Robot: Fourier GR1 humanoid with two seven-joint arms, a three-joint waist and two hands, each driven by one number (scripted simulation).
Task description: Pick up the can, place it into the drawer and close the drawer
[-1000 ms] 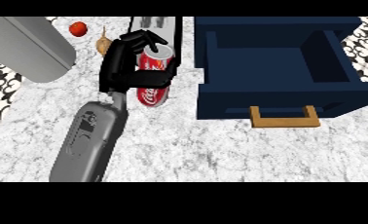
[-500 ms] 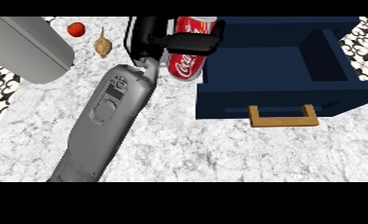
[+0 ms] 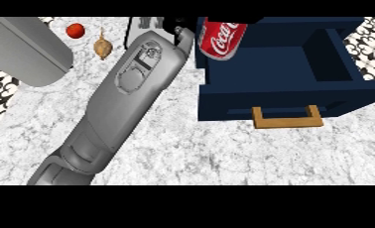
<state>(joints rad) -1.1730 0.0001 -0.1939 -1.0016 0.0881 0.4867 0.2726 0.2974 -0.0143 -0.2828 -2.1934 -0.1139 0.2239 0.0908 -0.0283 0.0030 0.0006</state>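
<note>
Carrying: can [image 3: 222, 38] in my left robot hand [image 3: 180, 25], up off the table [image 3: 219, 157].
Can from robot hand: just to the right of it and touching; my forearm slants in from the lower left.
Can's long axis: roughly near-to-far in the head view, slightly slanted, rounded end toward me.
Can over drawer: it shows across the left wall of the open blue drawer [image 3: 242, 108] and the left part of the inside. How high above it I cannot tell.
Robot hand state: grasping the can, by my reading. The can hangs aloft against it, though most of the robot hand is cut off at the view's top edge.
Other side: right robot hand not in view, so the left is the only one near the drawer.
Stage (judgement): pick-up done, placing under way, drawer not yet shut.
Next move (judgement): shift a little to the right so the can clears the left wall, then lower and let go.
Closing: wooden handle [image 3: 287, 118] faces me, so the drawer should shut with a push away from me.
Risk: let go here, the can may catch the wall's edge and tip outward.
</note>
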